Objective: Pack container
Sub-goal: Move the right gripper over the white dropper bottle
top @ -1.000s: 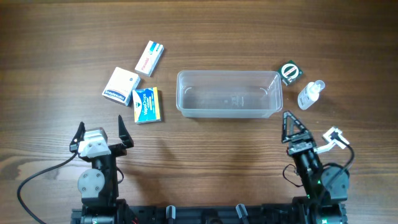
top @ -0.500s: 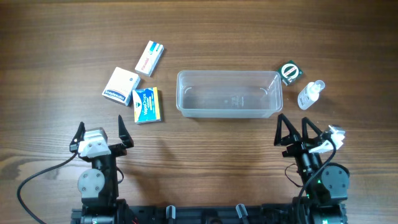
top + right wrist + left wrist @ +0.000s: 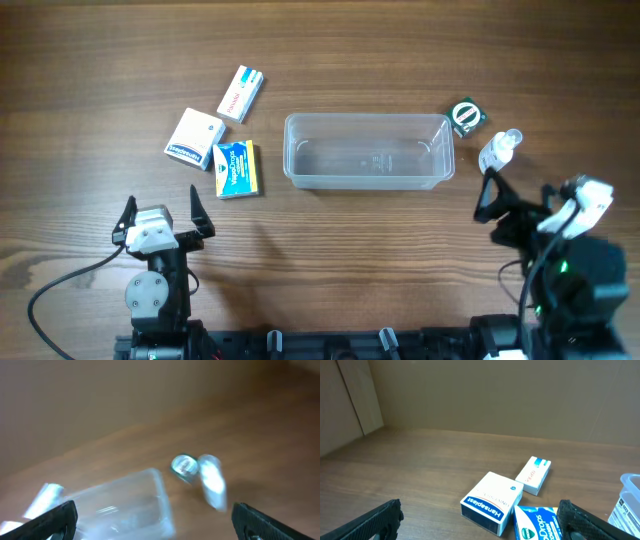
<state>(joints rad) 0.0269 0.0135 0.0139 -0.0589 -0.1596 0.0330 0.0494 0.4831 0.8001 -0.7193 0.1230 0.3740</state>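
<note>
The clear, empty container (image 3: 300, 122) lies at the table's middle. Left of it lie a white-and-red box (image 3: 241, 93), a white box with a blue edge (image 3: 194, 138) and a blue drops box (image 3: 236, 168). Right of it lie a square green box (image 3: 465, 116) and a small clear bottle (image 3: 498, 152). My left gripper (image 3: 160, 210) is open and empty, near the front edge below the boxes. My right gripper (image 3: 518, 200) is open and empty, just in front of the bottle. The right wrist view is blurred but shows the container (image 3: 120, 505), green box and bottle (image 3: 212, 482).
The left wrist view shows the white-and-blue box (image 3: 492, 500), the white-and-red box (image 3: 533, 475), the blue box (image 3: 537, 522) and the container's corner (image 3: 631, 505) ahead of my open left gripper (image 3: 480, 527). Brown walls stand behind the wooden table.
My right gripper has swung to the right, toward the bottle. The left arm and all objects have not moved.
</note>
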